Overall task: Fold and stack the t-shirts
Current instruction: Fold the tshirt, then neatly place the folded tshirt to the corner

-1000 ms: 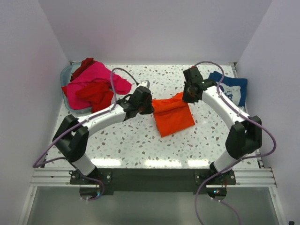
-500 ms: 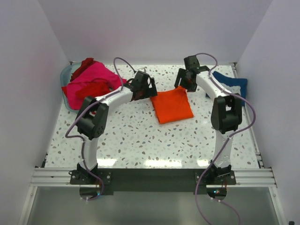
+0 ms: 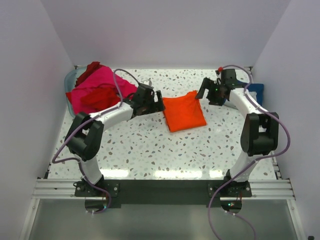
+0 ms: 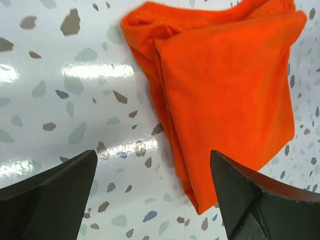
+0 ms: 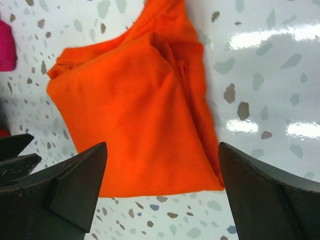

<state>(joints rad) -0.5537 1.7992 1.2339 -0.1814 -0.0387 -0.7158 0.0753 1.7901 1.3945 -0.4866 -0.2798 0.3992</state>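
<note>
On the table (image 3: pixel 150 150) the orange t-shirt (image 3: pixel 184 112) now lies folded flat, no longer lifted; both arms have let it go; the left claw (image 4: pixel 153 155) stands apart just left of it, the right claw (image 5: pixel 162 145) apart just right; stacking comes next, we judge.

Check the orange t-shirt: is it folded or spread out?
Folded. The orange t-shirt lies flat on the table as a compact rectangle, and the left wrist view shows stacked layers along its edge.
</note>
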